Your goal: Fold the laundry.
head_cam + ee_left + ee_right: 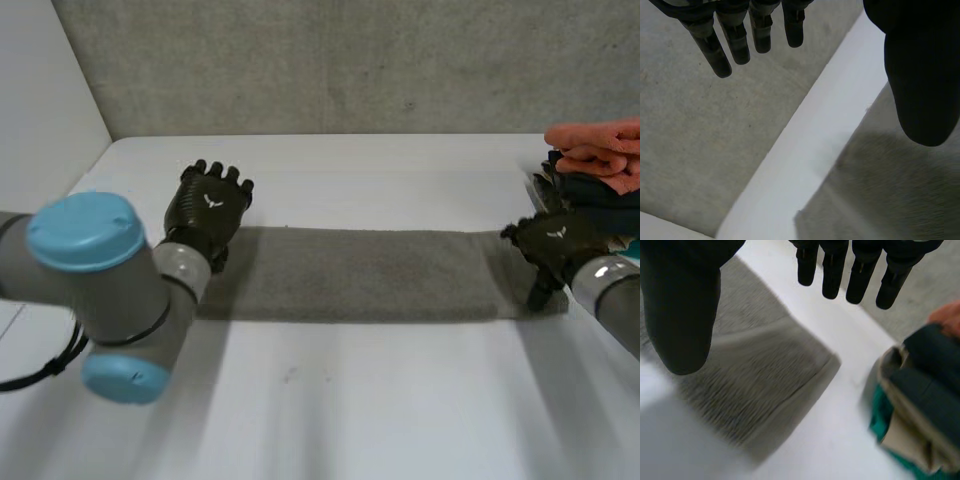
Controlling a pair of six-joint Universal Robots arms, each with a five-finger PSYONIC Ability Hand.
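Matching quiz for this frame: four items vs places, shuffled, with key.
1 long grey folded towel
2 black left hand
3 black right hand
4 stack of orange, dark and teal folded clothes

A at the towel's right end
B across the white table's middle
C at the table's right edge
D at the towel's left end

Pairs: 1-B, 2-D, 3-A, 4-C

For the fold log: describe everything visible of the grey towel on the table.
The grey towel looks like soft terry, folded into a long narrow band, layered at its right-end corner. It lies flat across the white table. The left hand is over its left end, the right hand over its right end, both open, neither gripping it. A pile of other laundry sits apart beyond its right end.
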